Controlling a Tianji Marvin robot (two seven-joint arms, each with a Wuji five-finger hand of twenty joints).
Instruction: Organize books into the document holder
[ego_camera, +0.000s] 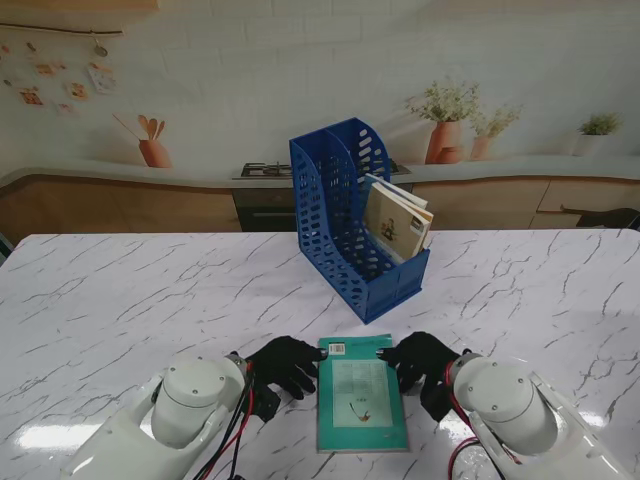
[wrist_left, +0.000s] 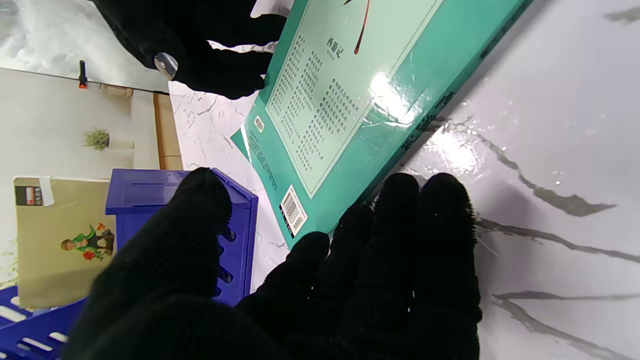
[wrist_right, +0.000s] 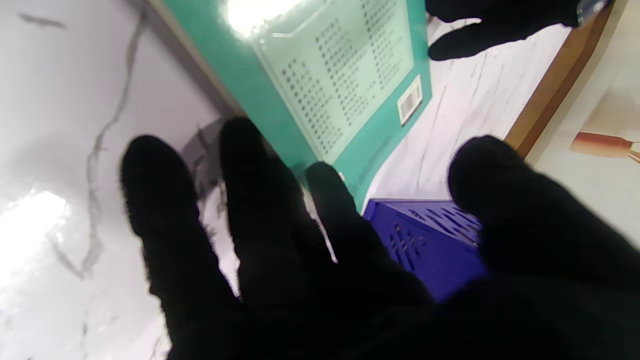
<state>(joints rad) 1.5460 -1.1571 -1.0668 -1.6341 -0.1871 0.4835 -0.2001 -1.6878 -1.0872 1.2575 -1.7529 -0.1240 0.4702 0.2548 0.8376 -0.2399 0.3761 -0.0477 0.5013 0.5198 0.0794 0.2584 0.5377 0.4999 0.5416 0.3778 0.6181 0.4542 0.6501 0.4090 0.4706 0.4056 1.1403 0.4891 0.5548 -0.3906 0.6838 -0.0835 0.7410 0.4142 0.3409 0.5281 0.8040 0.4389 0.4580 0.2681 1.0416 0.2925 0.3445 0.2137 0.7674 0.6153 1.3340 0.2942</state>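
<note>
A teal-green book (ego_camera: 360, 397) lies flat on the marble table, close to me, its barcode end pointing away. My left hand (ego_camera: 284, 364) in a black glove rests at its far left corner, fingers apart along the edge (wrist_left: 400, 210), holding nothing. My right hand (ego_camera: 420, 362) sits at the far right corner, fingers spread with their tips at the book's edge (wrist_right: 325, 185), also open. The blue document holder (ego_camera: 340, 210) stands farther off at the middle of the table, with a beige book (ego_camera: 398, 222) leaning in its right slot.
White marble table top (ego_camera: 140, 300) stretches to both sides of the holder. Behind the table's far edge stands a printed kitchen backdrop (ego_camera: 200, 100). The holder's front lip (ego_camera: 395, 290) is a short way beyond the green book.
</note>
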